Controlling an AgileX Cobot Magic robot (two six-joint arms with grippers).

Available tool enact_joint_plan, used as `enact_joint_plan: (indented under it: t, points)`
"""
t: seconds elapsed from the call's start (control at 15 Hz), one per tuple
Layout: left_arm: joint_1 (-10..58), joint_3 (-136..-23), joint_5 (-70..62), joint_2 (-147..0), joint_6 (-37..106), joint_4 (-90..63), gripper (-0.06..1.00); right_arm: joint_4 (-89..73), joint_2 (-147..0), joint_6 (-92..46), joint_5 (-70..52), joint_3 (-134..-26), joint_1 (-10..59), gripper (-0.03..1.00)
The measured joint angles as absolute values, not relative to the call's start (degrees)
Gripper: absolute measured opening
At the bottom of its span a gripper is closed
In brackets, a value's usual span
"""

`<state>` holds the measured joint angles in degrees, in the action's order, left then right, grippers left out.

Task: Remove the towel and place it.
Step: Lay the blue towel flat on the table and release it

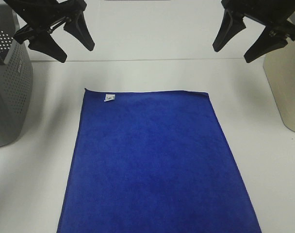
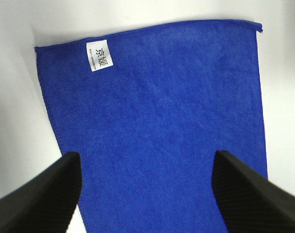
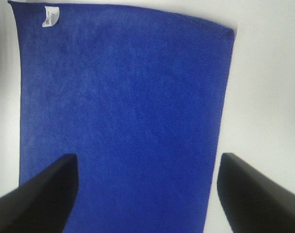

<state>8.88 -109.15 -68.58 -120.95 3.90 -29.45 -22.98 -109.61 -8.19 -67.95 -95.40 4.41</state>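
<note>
Exterior high, towel (image 1: 152,160) flat, edges seemingly straight, left claw (image 1: 75,52) and right claw (image 1: 232,53) released, aloft.

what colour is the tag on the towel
White with dark print; the small tag on the royal-blue plush towel shows best in the left wrist view.

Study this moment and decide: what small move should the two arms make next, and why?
Probably lower the left gripper and right gripper toward the far corners of the towel. It lies flat and ungrasped on the table; both grippers hang above its far edge, jaws open.
</note>
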Motion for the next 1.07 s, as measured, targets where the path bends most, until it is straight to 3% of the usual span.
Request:
enact_joint_plan:
  t: [0.4,1.07]
  points:
    - [10.14,-110.75,-64.29,-124.90,3.90,-30.37,0.69,-32.95,-123.19,-16.50,-69.44,-105.71,1.09,0.77]
    - [10.08,-111.67,-62.34,-133.50,7.16,-19.31,0.69,-30.88,-131.89,-19.37,-69.44,-106.51,1.09,0.77]
